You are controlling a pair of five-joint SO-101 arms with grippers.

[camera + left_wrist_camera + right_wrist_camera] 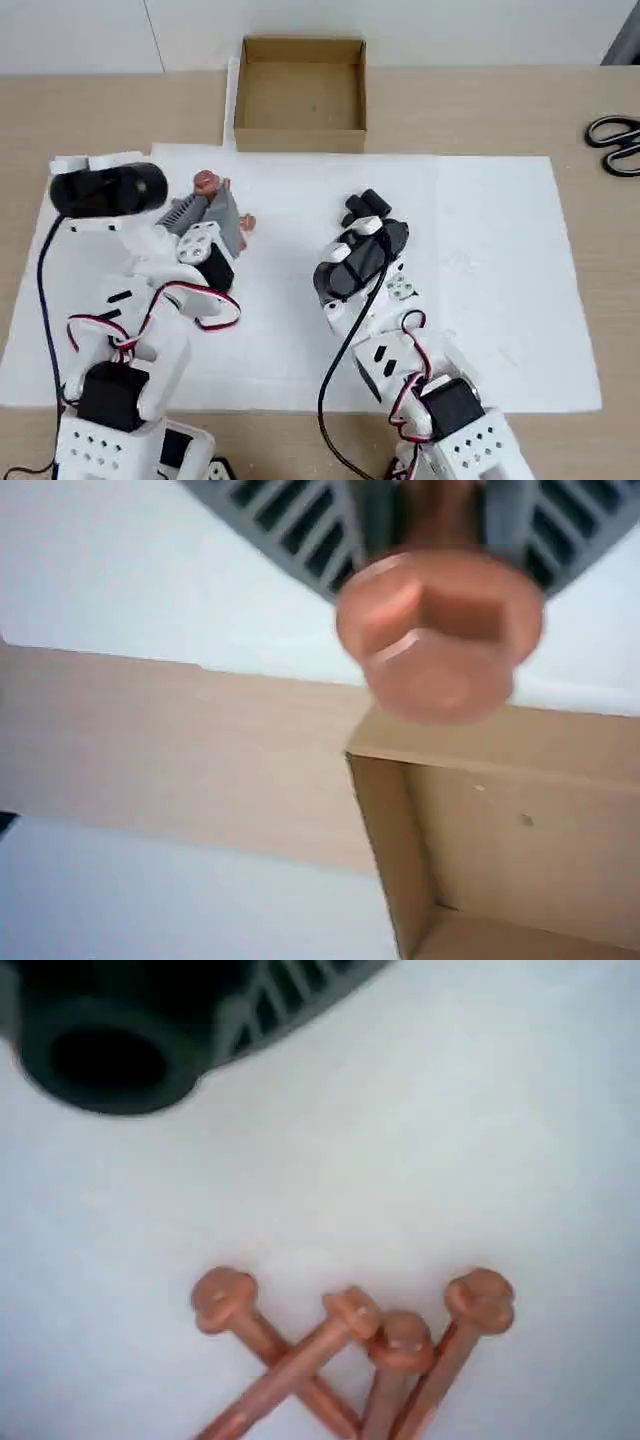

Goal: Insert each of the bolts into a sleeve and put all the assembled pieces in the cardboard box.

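My left gripper is shut on a copper bolt, whose hex head pokes out past the grey jaws toward the cardboard box. The box stands open at the table's back edge, and nothing shows inside it. Another copper bolt head shows just right of that gripper. My right gripper sits mid-sheet, shut on a black sleeve with its bore showing. Several loose copper bolts lie crossed on the white sheet beyond that sleeve.
A white paper sheet covers most of the wooden table. Black scissors lie at the far right edge. The sheet's right half has free room.
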